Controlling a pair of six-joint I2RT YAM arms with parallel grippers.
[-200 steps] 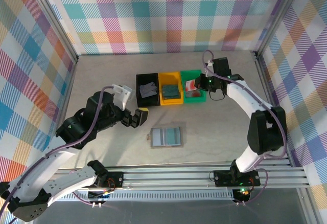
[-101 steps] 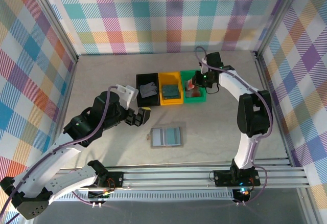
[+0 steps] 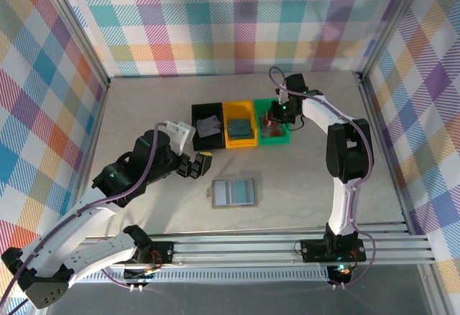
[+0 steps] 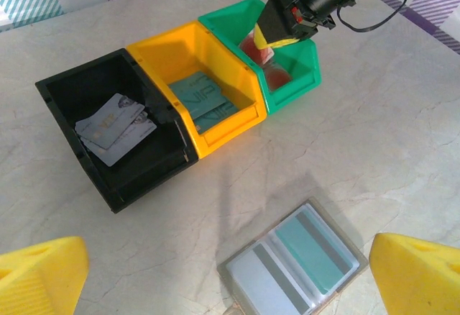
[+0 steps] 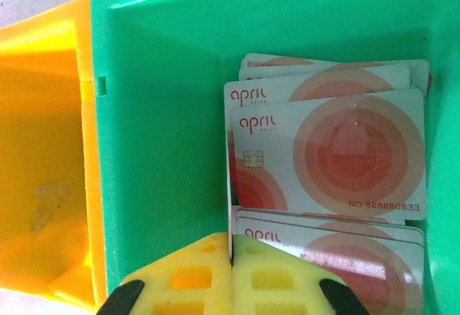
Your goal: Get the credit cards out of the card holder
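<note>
- Yellow pads of the right gripper (image 5: pixel 231 261) are pressed together low in the green tray (image 5: pixel 165 113); if a red card (image 5: pixel 327 153) clings, lifting could drag it out
- left gripper (image 3: pixel 195 165) gapes empty near the card holder (image 4: pixel 291 261), which lies open on the table; two credit cards (image 4: pixel 316 250) sit inside; their thin edges may slip
- legible: "april" on the red card; "VIP" in the yellow tray (image 4: pixel 172 45)

A lab test cell: plaid-walled enclosure (image 3: pixel 237 20), aluminium frame rails (image 3: pixel 251 247), pale marbled tabletop (image 3: pixel 302 178).

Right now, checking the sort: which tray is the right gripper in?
The green tray, rightmost: the right gripper holds a red-circled card inside it, not the yellow tray or black tray.
</note>
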